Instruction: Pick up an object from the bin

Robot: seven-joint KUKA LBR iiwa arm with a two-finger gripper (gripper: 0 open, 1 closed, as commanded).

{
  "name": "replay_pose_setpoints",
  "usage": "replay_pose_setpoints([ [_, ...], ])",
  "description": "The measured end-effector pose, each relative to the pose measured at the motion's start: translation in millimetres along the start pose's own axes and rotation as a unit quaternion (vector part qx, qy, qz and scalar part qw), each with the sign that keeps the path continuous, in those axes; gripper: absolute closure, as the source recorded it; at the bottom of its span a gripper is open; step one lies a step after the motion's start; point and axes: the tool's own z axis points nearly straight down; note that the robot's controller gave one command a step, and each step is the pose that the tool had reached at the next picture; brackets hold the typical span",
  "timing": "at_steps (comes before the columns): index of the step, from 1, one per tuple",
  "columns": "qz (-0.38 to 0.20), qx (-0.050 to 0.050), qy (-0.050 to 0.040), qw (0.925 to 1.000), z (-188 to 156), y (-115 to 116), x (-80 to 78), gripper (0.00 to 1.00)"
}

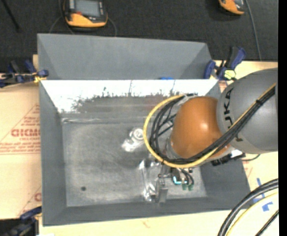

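Camera view: hand (153, 185) sits low over the bin (52, 156) floor near the front wall, below the orange cover (195, 127). Can't tell how open it is or whether it holds anything. Small clear thing (132, 139) lies mid-bin, near the hand, apart from it.

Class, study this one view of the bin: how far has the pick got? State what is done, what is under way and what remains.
Done: the gripper is low inside the bin, close to its near wall. Under way: nothing can be seen held by it. Left: a small clear shiny thing lies on the bin floor near the middle, apart from the gripper, so a grasp and a lift out appear to remain.
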Motion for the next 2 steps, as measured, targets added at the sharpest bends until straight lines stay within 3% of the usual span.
replay_pose_setpoints([
  [1,-0.15,0.001,-0.0106,0.9886,45.1,-67.9,-51.1,0.0],
  [2,-0.134,0.002,-0.0069,0.9909,62.7,-101.3,-84.0,0.0],
])
